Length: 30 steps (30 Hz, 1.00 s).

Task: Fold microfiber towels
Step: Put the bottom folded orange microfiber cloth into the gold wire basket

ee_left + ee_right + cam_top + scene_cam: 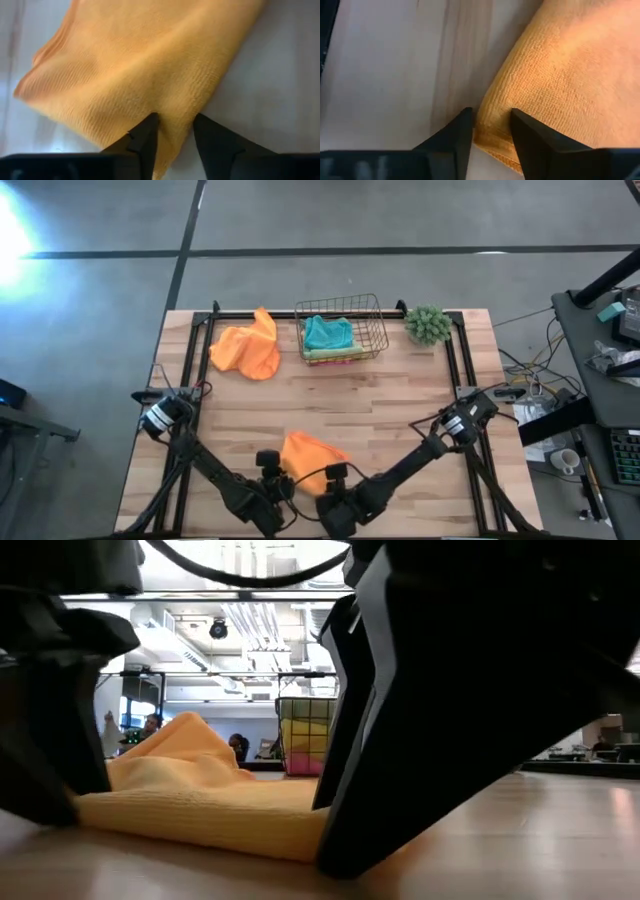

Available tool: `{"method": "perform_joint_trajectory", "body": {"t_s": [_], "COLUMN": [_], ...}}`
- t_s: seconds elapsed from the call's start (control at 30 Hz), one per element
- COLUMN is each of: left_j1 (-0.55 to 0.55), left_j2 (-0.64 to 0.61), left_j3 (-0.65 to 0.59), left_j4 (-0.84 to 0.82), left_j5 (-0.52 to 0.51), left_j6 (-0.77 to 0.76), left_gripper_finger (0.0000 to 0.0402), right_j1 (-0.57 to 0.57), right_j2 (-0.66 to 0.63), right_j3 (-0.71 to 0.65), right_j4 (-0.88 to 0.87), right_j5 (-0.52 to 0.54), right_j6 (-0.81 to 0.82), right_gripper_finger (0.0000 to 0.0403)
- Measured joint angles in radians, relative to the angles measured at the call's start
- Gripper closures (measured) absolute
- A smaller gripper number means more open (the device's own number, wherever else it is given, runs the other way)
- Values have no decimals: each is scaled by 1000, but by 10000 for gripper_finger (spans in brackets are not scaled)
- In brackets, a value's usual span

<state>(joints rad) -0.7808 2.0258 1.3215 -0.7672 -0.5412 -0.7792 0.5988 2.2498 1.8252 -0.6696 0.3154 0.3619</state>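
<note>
Both pairs of jaws are closing on one orange towel (pixel 312 452). The left gripper (pixel 172 131) straddles a corner of its edge, and the right gripper (pixel 491 124) straddles another corner. This towel lies on the table (pixel 400 400) at the near edge, well apart from the wire basket (pixel 340 328) and nearer the arms' side. A second orange towel (pixel 248 346) lies crumpled just left of the basket, which holds a teal towel (pixel 328 332) on top. A fuzzy green plant (pixel 428 324) stands just right of the basket. No writing can be read.
</note>
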Motion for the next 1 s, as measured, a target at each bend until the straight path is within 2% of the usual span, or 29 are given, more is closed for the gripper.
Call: {"method": "perform_joint_trajectory", "body": {"t_s": [0.3, 0.47, 0.73, 1.0], "left_j1": [31, 36, 36, 56], "left_j2": [4, 3, -37, -160], "left_j3": [-14, -14, 21, 27], "left_j4": [47, 50, 12, -24], "left_j5": [-54, -60, 12, 70], "left_j6": [137, 141, 143, 166], "left_gripper_finger": [394, 399, 401, 401], "right_j1": [-12, -13, -15, -5], "right_j2": [2, 2, -48, -150], "right_j3": [0, 0, -6, -5], "right_j4": [0, -5, -76, -127], "right_j5": [-35, -29, 11, 66], "right_j6": [41, 98, 170, 251], "right_gripper_finger": [350, 389, 393, 394]}}
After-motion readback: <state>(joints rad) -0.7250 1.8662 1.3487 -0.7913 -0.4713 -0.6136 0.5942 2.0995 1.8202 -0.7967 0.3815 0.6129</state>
